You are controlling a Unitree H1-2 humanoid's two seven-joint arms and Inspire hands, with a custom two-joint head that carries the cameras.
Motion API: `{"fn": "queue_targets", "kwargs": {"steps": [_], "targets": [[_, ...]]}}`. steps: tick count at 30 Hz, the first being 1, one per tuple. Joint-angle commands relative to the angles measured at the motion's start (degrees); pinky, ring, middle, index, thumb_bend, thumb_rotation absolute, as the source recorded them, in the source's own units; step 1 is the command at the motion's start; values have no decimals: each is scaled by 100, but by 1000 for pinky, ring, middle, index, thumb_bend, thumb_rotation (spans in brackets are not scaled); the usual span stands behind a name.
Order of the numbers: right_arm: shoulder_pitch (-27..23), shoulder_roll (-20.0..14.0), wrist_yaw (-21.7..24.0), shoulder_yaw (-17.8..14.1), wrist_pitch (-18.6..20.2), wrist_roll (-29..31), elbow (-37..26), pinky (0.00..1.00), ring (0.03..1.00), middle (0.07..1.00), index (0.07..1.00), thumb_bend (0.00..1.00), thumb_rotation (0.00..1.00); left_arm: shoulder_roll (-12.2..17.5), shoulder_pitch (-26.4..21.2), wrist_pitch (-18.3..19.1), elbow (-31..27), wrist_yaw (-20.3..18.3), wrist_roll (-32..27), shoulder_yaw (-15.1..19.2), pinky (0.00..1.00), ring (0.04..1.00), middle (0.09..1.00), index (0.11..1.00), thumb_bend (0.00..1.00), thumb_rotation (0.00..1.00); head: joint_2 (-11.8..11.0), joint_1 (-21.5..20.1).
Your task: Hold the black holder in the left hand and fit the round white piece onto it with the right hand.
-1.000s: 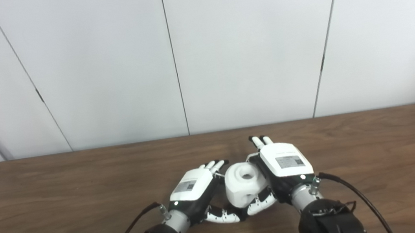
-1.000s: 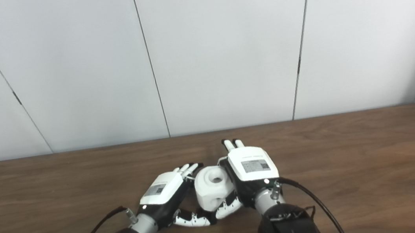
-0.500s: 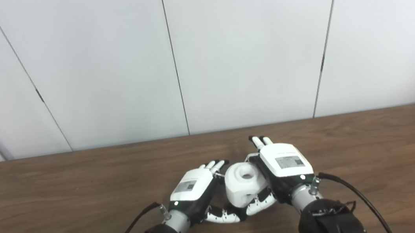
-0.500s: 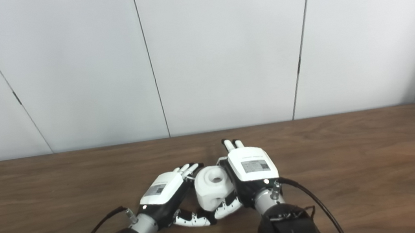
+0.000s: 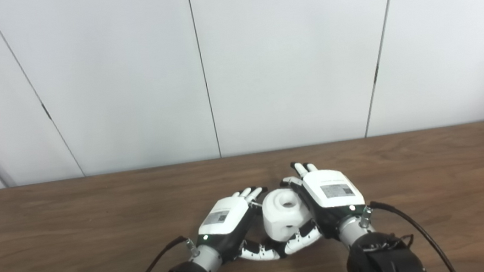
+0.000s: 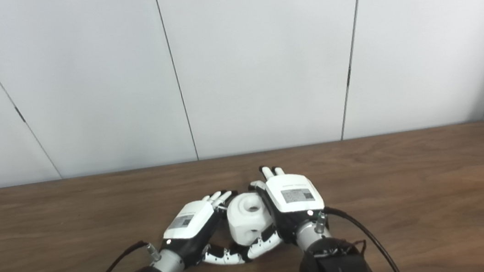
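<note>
My left hand (image 5: pixel 226 216) and my right hand (image 5: pixel 330 194) sit low in the middle of the frame, on the brown table (image 5: pixel 49 224). Between them is the round white piece (image 5: pixel 284 211), with a hole on top. My right hand presses against its right side, thumb curled under the front, fingers (image 5: pixel 299 168) reaching past the back. My left hand rests just beside its left side, fingers stretched out, thumb bent under it. I cannot tell if either hand really grips it. I cannot see the black holder.
</note>
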Motion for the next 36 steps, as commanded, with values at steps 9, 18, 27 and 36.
{"fn": "queue_targets", "kwargs": {"steps": [9,18,27,36], "targets": [[-157,17,-101,-34,46,199,-54,763,1000,1000,999,1000,495,53,-40,-63,-31,36,38,29,1000,1000,974,481,518,49,-48,2],[-142,-8,-132,-6,70,213,-44,721,1000,1000,1000,1000,512,77,-34,-120,1,56,-6,71,1000,1000,976,481,518,49,-51,-9],[-148,-19,-144,-1,67,251,-34,729,1000,1000,1000,1000,500,78,-47,-124,21,83,37,59,1000,1000,973,481,518,49,-62,0],[-137,-41,-195,-4,59,367,-31,698,1000,1000,1000,1000,521,89,-37,-132,24,88,7,85,1000,1000,973,481,518,49,-92,-22]]}}
